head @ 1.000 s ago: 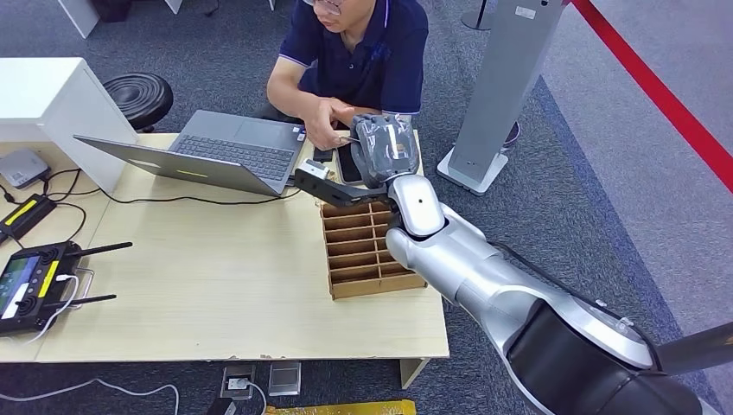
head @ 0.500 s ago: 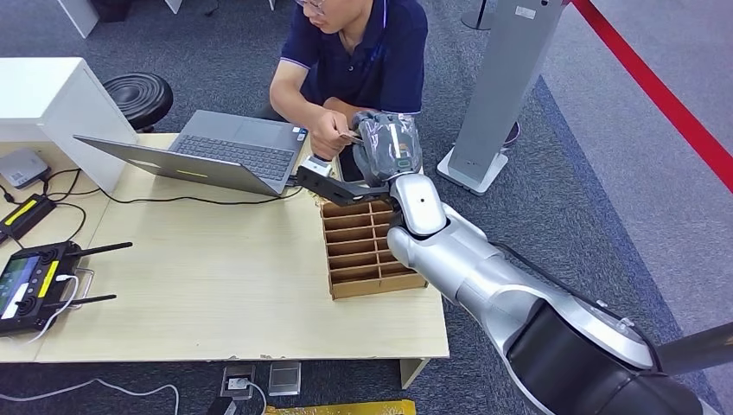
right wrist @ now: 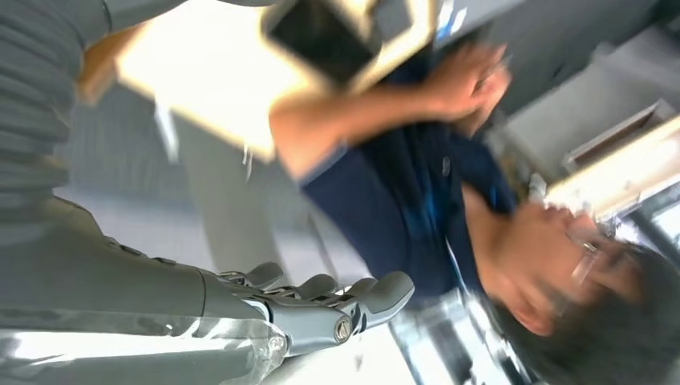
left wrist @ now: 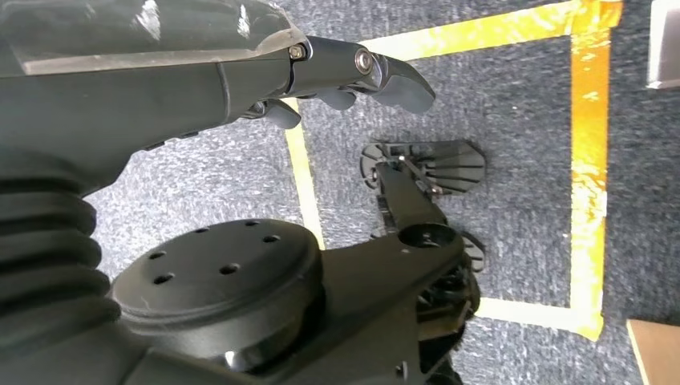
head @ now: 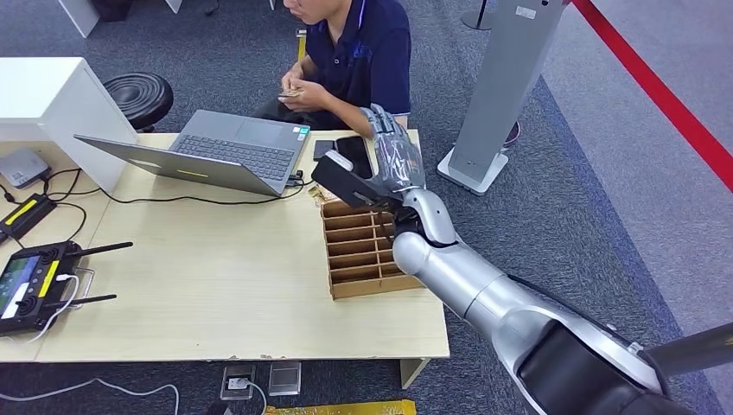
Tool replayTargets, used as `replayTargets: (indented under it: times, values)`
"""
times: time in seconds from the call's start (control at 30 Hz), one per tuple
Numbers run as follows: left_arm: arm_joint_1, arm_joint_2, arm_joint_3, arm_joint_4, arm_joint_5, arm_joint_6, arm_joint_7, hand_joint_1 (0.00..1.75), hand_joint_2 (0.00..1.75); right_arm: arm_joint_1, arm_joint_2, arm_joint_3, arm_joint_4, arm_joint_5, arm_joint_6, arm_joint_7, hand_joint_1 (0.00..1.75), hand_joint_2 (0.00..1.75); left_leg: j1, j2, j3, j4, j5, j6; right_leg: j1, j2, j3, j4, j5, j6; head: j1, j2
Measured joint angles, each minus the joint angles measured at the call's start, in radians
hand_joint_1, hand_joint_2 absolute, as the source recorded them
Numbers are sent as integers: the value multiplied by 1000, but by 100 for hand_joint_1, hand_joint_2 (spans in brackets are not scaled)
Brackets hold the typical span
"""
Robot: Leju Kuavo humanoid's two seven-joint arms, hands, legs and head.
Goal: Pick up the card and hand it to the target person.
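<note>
The card is a small pale piece held in the hands of the seated person in a dark blue shirt, close to their chest behind the laptop. My right hand hovers over the table's far edge above the wooden slotted box, fingers stretched out and holding nothing. In the right wrist view the same hand is spread flat, and the person's hands are blurred together well beyond it. My left hand hangs by my side over the carpet, fingers loosely extended and holding nothing.
An open laptop and a dark phone lie on the pale table. A black remote controller sits at the left edge. A grey stand rises to the right and a black stool sits at the back left.
The person took the card from my right hand and drew it back to their chest. My right hand has spread its fingers and turned slightly.
</note>
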Motion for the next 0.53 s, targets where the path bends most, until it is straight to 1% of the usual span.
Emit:
replayTargets:
  times: [0.13,0.23,0.4,0.5,0.53]
  values:
    - [9,3,2,0,20,6,-2,0,0,108,-61,-68,-168,-261,88,-102,0,175,0,0,0,0,0,0,0,-1,0,-1,0,0,0,0]
    - [14,5,4,0,29,10,-6,0,0,207,-117,-115,-299,-403,120,-175,0,175,0,-1,0,0,0,0,0,-1,0,-1,0,0,-1,0]
    - [19,8,11,0,36,18,-6,0,0,393,-218,-186,-510,-555,165,-257,0,175,0,-1,0,0,-1,0,0,-1,0,-1,0,0,0,0]
    - [20,11,15,0,38,26,4,0,0,505,-272,-228,-623,-599,177,-280,0,175,0,-1,0,0,-1,0,0,0,0,-1,0,0,0,0]
    - [20,12,16,0,39,28,5,0,0,524,-280,-234,-641,-603,178,-282,0,175,0,-1,0,0,-1,0,0,-1,0,-2,0,0,-1,0]
